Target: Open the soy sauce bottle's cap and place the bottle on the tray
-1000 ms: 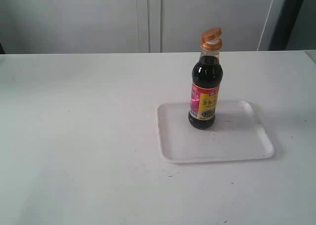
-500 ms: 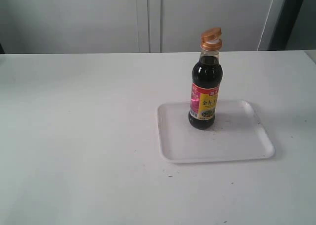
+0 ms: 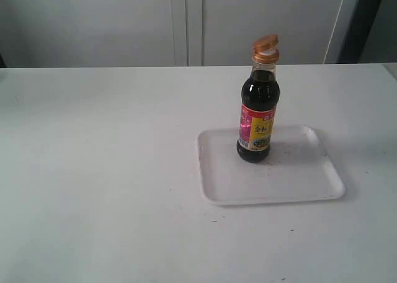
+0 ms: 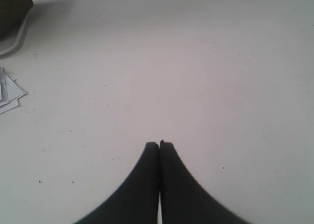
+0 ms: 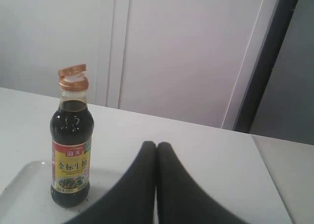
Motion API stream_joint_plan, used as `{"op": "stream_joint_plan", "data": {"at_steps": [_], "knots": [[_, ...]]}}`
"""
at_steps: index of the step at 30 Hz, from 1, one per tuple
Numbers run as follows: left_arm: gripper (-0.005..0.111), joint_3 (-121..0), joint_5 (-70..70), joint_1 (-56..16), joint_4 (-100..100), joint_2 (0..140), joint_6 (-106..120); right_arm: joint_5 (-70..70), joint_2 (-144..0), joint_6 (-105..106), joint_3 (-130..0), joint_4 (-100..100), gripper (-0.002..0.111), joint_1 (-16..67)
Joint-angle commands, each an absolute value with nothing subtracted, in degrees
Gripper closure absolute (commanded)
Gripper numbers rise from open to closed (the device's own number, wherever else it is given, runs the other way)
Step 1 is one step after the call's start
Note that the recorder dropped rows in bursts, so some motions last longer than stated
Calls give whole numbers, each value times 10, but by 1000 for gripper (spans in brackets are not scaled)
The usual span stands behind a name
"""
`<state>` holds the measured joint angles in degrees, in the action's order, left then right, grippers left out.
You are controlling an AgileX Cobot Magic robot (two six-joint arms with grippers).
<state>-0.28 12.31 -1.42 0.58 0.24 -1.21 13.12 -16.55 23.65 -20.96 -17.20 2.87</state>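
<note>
We are seeing the soy sauce bottle (image 3: 257, 112) standing upright on the tray (image 3: 291, 184), its cap (image 3: 266, 48) flipped open; our left tool (image 4: 159, 144) and right tool (image 5: 156, 145) are both staying closed, gripping nothing, above the worktop (image 3: 99, 171).

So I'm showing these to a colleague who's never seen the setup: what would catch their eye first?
The soy sauce bottle, dark with a red-and-yellow label, stands upright on the far-left part of the white tray, right of the table's middle. Its copper-orange cap is flipped open. In each wrist view, black fingers are pressed together, holding nothing.
</note>
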Motion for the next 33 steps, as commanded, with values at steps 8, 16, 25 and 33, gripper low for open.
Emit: {"op": "stream_joint_plan", "data": {"at_steps": [8,16,25,33], "knots": [[107,0,120,-13,0,0,-12,102,-162,234,-207,-183,108,29],[107,0,120,-13,0,0,-12,111,-143,-3,-165,-11,108,29],[107,0,120,-13,0,0,-12,136,0,-14,-51,0,108,29],[107,0,120,-13,0,0,-12,136,0,-22,0,11,108,29]]}}
